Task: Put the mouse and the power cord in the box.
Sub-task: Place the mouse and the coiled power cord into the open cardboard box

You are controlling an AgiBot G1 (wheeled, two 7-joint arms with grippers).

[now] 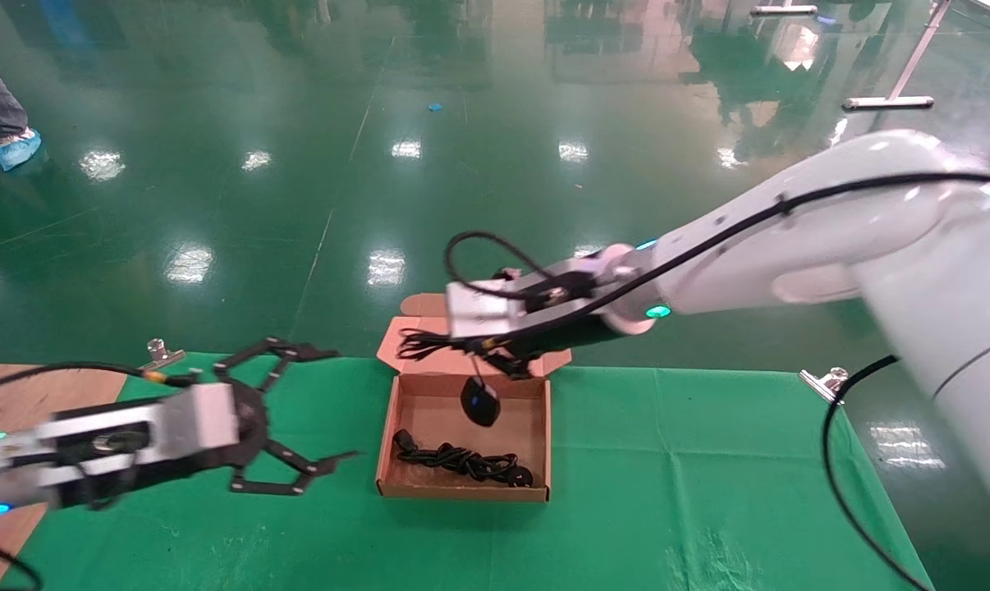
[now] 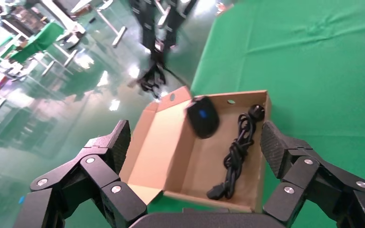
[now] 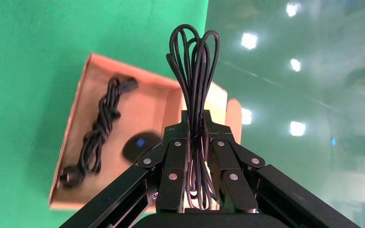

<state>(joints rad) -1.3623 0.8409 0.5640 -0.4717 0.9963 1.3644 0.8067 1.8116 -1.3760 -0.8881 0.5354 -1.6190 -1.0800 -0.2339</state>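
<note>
The brown cardboard box (image 1: 388, 427) lies open on the green cloth, its lid folded back on the far side. The bundled black power cord (image 1: 462, 461) rests inside along the near wall. My right gripper (image 1: 499, 357) hovers over the box's far edge, shut on the mouse's looped thin cable (image 3: 193, 61). The black mouse (image 1: 480, 402) with its blue mark dangles from that cable just above the box floor. In the right wrist view the mouse (image 3: 140, 144) hangs beside the power cord (image 3: 100, 128). My left gripper (image 1: 339, 404) stands open and empty, left of the box.
Green cloth (image 1: 692, 460) covers the table, held by metal clips (image 1: 823, 382) at the far corners. Bare wood (image 1: 2, 386) shows at the far left. Beyond the table's far edge is glossy green floor. A person's feet in blue shoe covers (image 1: 15, 148) stand at the far left.
</note>
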